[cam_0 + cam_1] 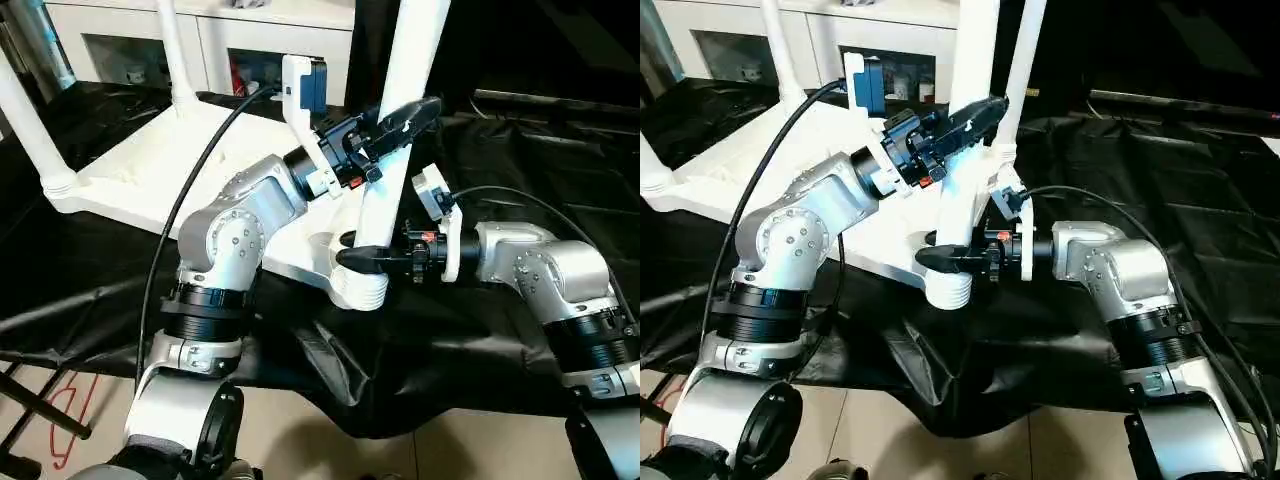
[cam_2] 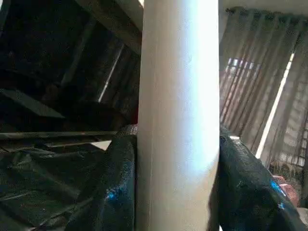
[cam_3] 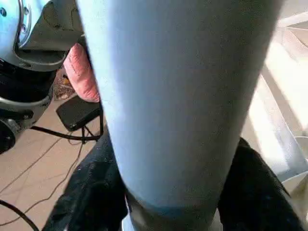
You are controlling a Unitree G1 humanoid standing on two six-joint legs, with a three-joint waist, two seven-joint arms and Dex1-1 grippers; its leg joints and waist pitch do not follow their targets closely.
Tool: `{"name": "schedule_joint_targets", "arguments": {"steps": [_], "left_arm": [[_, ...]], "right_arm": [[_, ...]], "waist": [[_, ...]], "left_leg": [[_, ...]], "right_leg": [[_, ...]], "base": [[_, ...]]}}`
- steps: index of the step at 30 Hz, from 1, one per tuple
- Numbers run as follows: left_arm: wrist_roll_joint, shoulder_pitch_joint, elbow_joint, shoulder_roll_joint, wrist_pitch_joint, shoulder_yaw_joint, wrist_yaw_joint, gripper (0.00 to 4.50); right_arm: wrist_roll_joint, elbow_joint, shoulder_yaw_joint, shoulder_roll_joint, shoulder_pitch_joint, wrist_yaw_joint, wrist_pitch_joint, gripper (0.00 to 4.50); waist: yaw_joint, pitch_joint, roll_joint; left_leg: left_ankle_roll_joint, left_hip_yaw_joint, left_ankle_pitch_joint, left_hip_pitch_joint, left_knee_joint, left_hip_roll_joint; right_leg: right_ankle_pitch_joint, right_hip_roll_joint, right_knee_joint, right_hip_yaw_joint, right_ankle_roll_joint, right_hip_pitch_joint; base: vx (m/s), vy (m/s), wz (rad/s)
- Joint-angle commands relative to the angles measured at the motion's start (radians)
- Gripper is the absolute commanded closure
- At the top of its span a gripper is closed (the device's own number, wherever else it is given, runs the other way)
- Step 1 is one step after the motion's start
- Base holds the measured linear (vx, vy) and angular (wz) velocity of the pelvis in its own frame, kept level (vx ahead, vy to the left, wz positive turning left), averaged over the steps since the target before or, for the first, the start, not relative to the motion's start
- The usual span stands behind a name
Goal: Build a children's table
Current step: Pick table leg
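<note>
Three white tube legs standing up from an upside-down white tabletop (image 1: 150,165), itself lying on a black sheet (image 1: 500,160) spread underneath. Fourth leg (image 1: 405,110) held beside the tabletop's near corner socket (image 1: 358,285), leaning slightly. Left gripper (image 1: 400,125) clamped around that leg partway up, black fingers (image 2: 113,192) pressed to both sides. Right gripper (image 1: 362,260) closed on the same leg just above its lower end. White cabinet (image 1: 250,45) with glass doors beyond the tabletop's far edge.
</note>
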Motion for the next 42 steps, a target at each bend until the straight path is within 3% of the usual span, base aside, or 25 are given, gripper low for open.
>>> {"name": "schedule_joint_targets", "arguments": {"steps": [1,10,12,16,17,22,23,25,28,29,30,31,32,33,35,36,38,39,40,42], "left_arm": [[-0.019,-0.003,-0.028,-0.004,0.005,-0.011,-0.018,2.72],[0.005,0.001,-0.023,-0.001,-0.025,-0.002,0.01,2.72],[0.007,0.0,-0.011,-0.005,-0.036,0.014,0.029,2.16],[-0.035,0.015,-0.038,-0.018,-0.032,0.03,0.003,1.85],[-0.072,0.026,-0.046,-0.036,-0.024,0.059,0.015,1.75],[-0.127,0.055,-0.078,-0.046,-0.006,0.073,-0.019,1.59],[-0.16,0.095,-0.099,-0.081,-0.046,0.114,0.015,1.59],[-0.171,0.108,-0.104,-0.091,-0.06,0.134,0.037,1.59],[-0.168,0.122,-0.112,-0.093,-0.077,0.151,0.06,1.59],[-0.117,0.132,-0.106,-0.073,-0.097,0.166,0.12,1.59],[-0.117,0.132,-0.106,-0.073,-0.097,0.166,0.12,1.59],[0.009,0.156,-0.092,-0.021,-0.141,0.133,0.177,1.59],[0.029,0.163,-0.091,-0.01,-0.141,0.127,0.188,1.59],[0.198,0.232,-0.09,0.082,-0.135,0.066,0.275,1.59],[0.281,0.297,-0.108,0.122,-0.128,0.043,0.334,1.59],[0.291,0.309,-0.112,0.127,-0.126,0.041,0.344,1.59],[0.378,0.407,-0.15,0.139,-0.131,0.045,0.452,1.59],[0.378,0.407,-0.15,0.139,-0.131,0.045,0.452,1.59],[0.402,0.425,-0.158,0.143,-0.14,0.041,0.473,1.59],[0.465,0.47,-0.175,0.151,-0.187,0.036,0.523,1.59]], "right_arm": [[-0.01,0.012,-0.007,-0.011,0.009,-0.012,0.007,2.48],[-0.009,0.007,-0.01,-0.012,0.014,-0.016,0.005,2.55],[-0.006,0.0,-0.012,-0.009,0.018,-0.02,0.005,2.56],[0.005,-0.014,-0.032,0.004,0.03,-0.038,-0.005,2.57],[0.023,-0.021,-0.069,0.029,0.039,-0.076,-0.01,2.57],[0.049,-0.033,-0.108,0.055,0.054,-0.107,-0.017,2.57],[0.085,-0.071,-0.156,0.089,0.098,-0.152,-0.022,2.57],[0.098,-0.09,-0.175,0.103,0.119,-0.175,-0.025,2.57],[0.104,-0.116,-0.195,0.119,0.143,-0.206,-0.034,2.57],[0.094,-0.142,-0.222,0.137,0.16,-0.265,-0.056,2.57],[0.094,-0.142,-0.222,0.137,0.16,-0.265,-0.056,2.57],[0.058,-0.163,-0.238,0.144,0.172,-0.333,-0.081,2.57],[0.047,-0.166,-0.239,0.145,0.174,-0.349,-0.085,2.57],[-0.061,-0.191,-0.23,0.143,0.2,-0.483,-0.127,2.57],[-0.131,-0.213,-0.225,0.154,0.228,-0.581,-0.144,2.57],[-0.142,-0.218,-0.225,0.157,0.234,-0.599,-0.144,2.57],[-0.176,-0.295,-0.236,0.197,0.291,-0.713,-0.12,2.57],[-0.176,-0.295,-0.236,0.197,0.291,-0.713,-0.12,2.57],[-0.176,-0.313,-0.24,0.206,0.302,-0.733,-0.109,2.57],[-0.208,-0.361,-0.264,0.255,0.337,-0.826,-0.163,2.57]], "waist": [[0.004,-0.086,-0.012],[0.004,-0.086,-0.011],[0.004,-0.087,-0.012],[0.004,-0.086,-0.015],[0.004,-0.086,-0.016],[0.003,-0.086,-0.014],[0.003,-0.086,-0.011],[0.003,-0.084,-0.009],[0.001,-0.084,-0.008],[-0.001,-0.083,-0.008],[-0.002,-0.083,-0.006],[-0.003,-0.082,-0.005],[-0.003,-0.081,-0.005],[-0.009,-0.078,-0.004],[-0.016,-0.078,-0.003],[-0.018,-0.08,-0.007],[-0.019,-0.084,-0.001],[-0.02,-0.082,-0.006],[-0.021,-0.083,-0.004],[-0.017,-0.079,-0.005]], "left_leg": [[0.024,-0.012,-0.173,0.017,-0.058,0.023],[0.026,-0.012,-0.169,0.017,-0.058,0.023],[0.028,-0.012,-0.167,0.017,-0.057,0.023],[0.029,-0.011,-0.162,0.016,-0.058,0.023],[0.028,-0.011,-0.164,0.015,-0.057,0.022],[0.027,-0.01,-0.17,0.017,-0.058,0.024],[0.026,-0.01,-0.169,0.017,-0.058,0.023],[0.025,-0.011,-0.184,0.016,-0.059,0.024],[0.017,-0.012,-0.197,0.019,-0.062,0.023],[0.011,-0.012,-0.209,0.019,-0.064,0.023],[0.001,-0.015,-0.22,0.022,-0.066,0.024],[-0.001,-0.014,-0.226,0.022,-0.065,0.022],[-0.004,-0.019,-0.223,0.022,-0.069,0.025],[-0.022,-0.02,-0.231,0.022,-0.073,0.024],[-0.047,-0.02,-0.227,0.022,-0.074,0.021],[-0.046,-0.017,-0.231,0.025,-0.072,0.018],[-0.045,-0.019,-0.219,0.023,-0.073,0.023],[-0.041,-0.019,-0.221,0.022,-0.074,0.024],[-0.034,-0.019,-0.24,0.025,-0.075,0.024],[-0.028,-0.019,-0.256,0.023,-0.077,0.024]], "right_leg": [[-0.285,-0.05,-0.069,0.043,-0.162,0.062],[-0.27,-0.05,-0.067,0.043,-0.168,0.063],[-0.264,-0.05,-0.067,0.044,-0.167,0.063],[-0.269,-0.051,-0.067,0.044,-0.17,0.062],[-0.274,-0.052,-0.068,0.044,-0.17,0.063],[-0.282,-0.053,-0.068,0.043,-0.176,0.061],[-0.281,-0.051,-0.069,0.044,-0.174,0.06],[-0.284,-0.051,-0.071,0.044,-0.174,0.061],[-0.306,-0.047,-0.076,0.042,-0.147,0.059],[-0.327,-0.047,-0.079,0.042,-0.135,0.058],[-0.344,-0.047,-0.08,0.042,-0.122,0.057],[-0.355,-0.047,-0.082,0.04,-0.117,0.056],[-0.363,-0.047,-0.086,0.041,-0.095,0.055],[-0.404,-0.044,-0.086,0.041,-0.046,0.053],[-0.428,-0.042,-0.085,0.042,-0.008,0.05],[-0.441,-0.042,-0.088,0.041,-0.006,0.049],[-0.401,-0.042,-0.083,0.043,-0.027,0.046],[-0.385,-0.04,-0.083,0.043,-0.032,0.045],[-0.383,-0.04,-0.083,0.043,-0.043,0.043],[-0.387,-0.043,-0.086,0.044,-0.045,0.04]], "base": [[0.0,0.0,0.0],[0.0,0.0,0.0],[0.0,0.0,0.0],[0.0,0.0,0.0],[0.0,0.0,0.0],[0.0,0.0,0.0],[0.0,0.0,0.0],[0.0,0.0,0.0],[0.0,0.0,0.0],[0.0,0.0,0.0],[0.0,0.0,0.0],[0.0,0.0,0.0],[0.0,0.0,0.0],[0.0,0.0,0.0],[0.0,0.0,0.0],[0.0,0.0,0.0],[0.0,0.0,0.0],[0.0,0.0,0.0],[0.0,0.0,0.0],[0.0,0.0,0.0]]}}
